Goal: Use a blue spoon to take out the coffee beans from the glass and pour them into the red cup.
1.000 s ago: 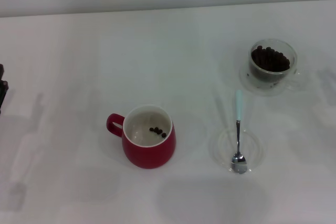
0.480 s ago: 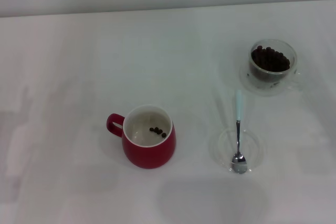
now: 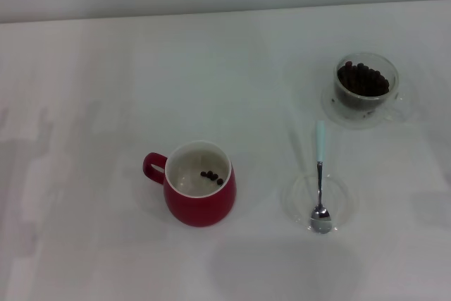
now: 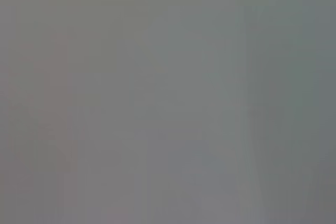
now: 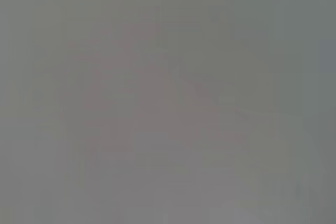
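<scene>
While both wrist views show only grey blur, neither gripper appears, so their state is not visible.

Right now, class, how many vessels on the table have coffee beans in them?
2. The red cup, toward the robot's left, holds a few loose coffee beans. The glass, farther back on the right, holds a heap. The flat clear dish holds only the blue spoon.

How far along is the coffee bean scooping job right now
Partly done at most. A few coffee beans already lie in the red cup. Nothing is in hand: the blue spoon rests with its bowl on the flat clear dish, and neither gripper is in view. The glass still holds a heap of beans, left to move if more are wanted.
</scene>
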`<move>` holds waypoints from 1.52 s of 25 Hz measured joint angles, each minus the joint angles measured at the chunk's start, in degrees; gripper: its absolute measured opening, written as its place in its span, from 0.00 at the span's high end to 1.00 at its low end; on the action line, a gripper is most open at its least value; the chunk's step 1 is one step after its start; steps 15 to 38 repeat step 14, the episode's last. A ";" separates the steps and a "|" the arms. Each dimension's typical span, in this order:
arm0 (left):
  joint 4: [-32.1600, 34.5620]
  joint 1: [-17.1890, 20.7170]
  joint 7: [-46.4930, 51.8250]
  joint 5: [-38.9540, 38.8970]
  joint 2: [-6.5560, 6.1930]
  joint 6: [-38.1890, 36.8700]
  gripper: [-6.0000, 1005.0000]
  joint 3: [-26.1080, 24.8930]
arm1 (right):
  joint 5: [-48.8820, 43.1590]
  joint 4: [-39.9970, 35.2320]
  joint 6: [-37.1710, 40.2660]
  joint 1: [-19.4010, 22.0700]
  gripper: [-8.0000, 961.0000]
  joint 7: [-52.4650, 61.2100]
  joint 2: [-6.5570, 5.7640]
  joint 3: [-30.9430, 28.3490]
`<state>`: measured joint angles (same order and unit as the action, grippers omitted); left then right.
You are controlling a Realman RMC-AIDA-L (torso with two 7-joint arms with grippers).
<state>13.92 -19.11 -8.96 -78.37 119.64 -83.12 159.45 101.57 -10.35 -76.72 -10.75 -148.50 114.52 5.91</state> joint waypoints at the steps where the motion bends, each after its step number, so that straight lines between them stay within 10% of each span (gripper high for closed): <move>1: 0.03 -0.22 0.03 0.00 0.00 0.78 0.32 0.04 | 0.44 -0.09 0.45 -0.03 0.75 -0.35 -0.01 -0.03; 38: -0.74 -3.38 2.52 -0.02 -0.39 1.81 0.32 -1.42 | 6.21 1.00 3.16 -1.09 0.75 -1.08 0.32 -0.11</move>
